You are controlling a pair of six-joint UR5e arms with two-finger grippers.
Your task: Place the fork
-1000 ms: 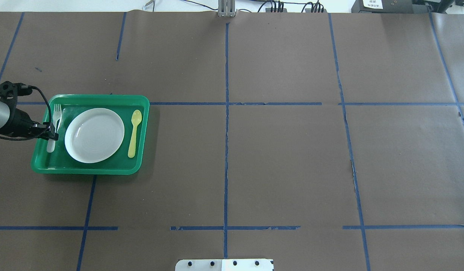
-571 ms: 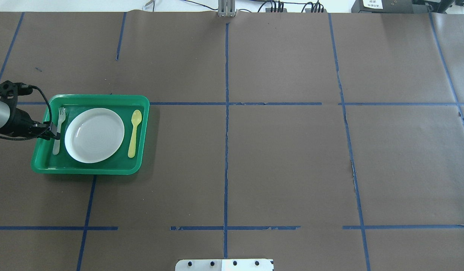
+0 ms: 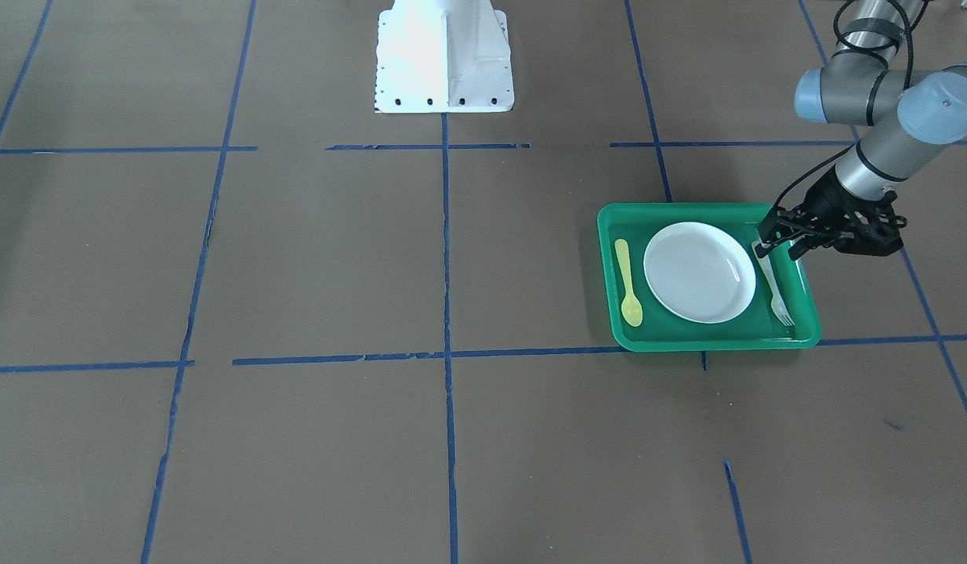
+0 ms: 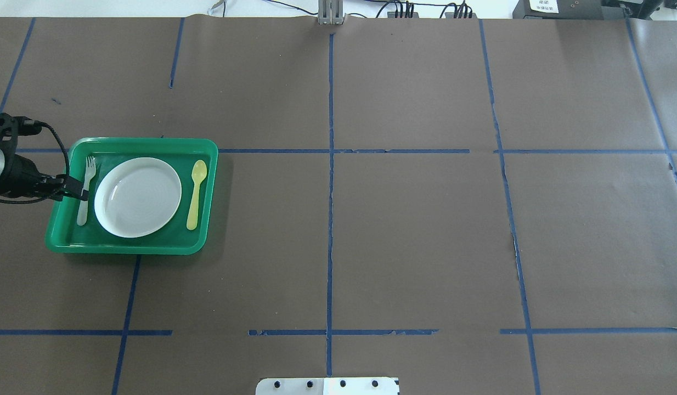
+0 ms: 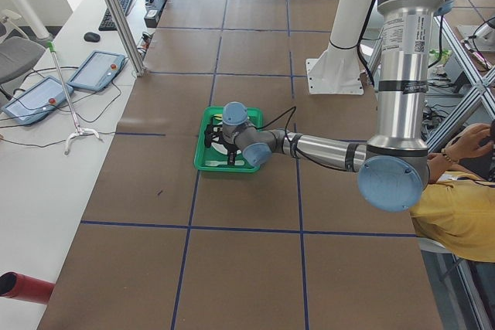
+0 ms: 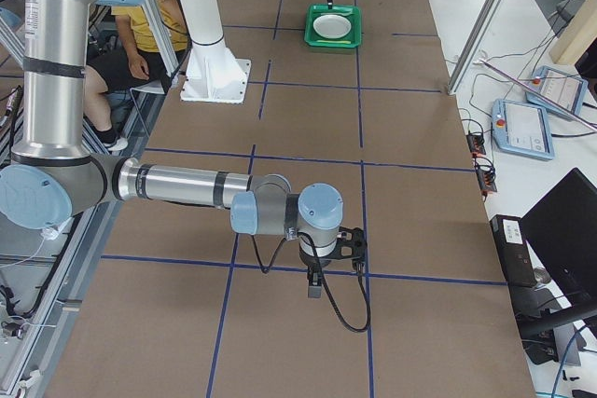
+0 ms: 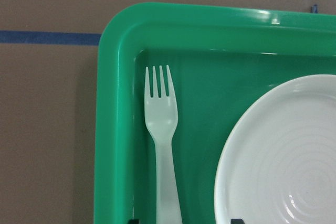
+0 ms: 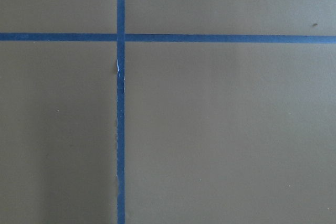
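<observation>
The pale whitish fork (image 4: 83, 211) lies flat on the floor of the green tray (image 4: 130, 141), between the tray's left wall and the white plate (image 4: 138, 197). Its tines point to the far side. It also shows in the front view (image 3: 775, 294) and the left wrist view (image 7: 163, 129). My left gripper (image 4: 78, 188) hangs open over the fork's handle with its jaws wide apart on either side, not holding it. In the front view the left gripper (image 3: 776, 251) stands above the tray (image 3: 687, 207). My right gripper (image 6: 315, 288) shows only in the right side view, and I cannot tell its state.
A yellow spoon (image 4: 195, 193) lies in the tray to the right of the plate. The tray sits at the table's left side on brown paper with blue tape lines. The robot's white base plate (image 4: 327, 385) is at the near edge.
The fork went from the left gripper's hold, near the tray's left wall, to lying flat closer to the plate. The left gripper has since opened wider and risen a little.
</observation>
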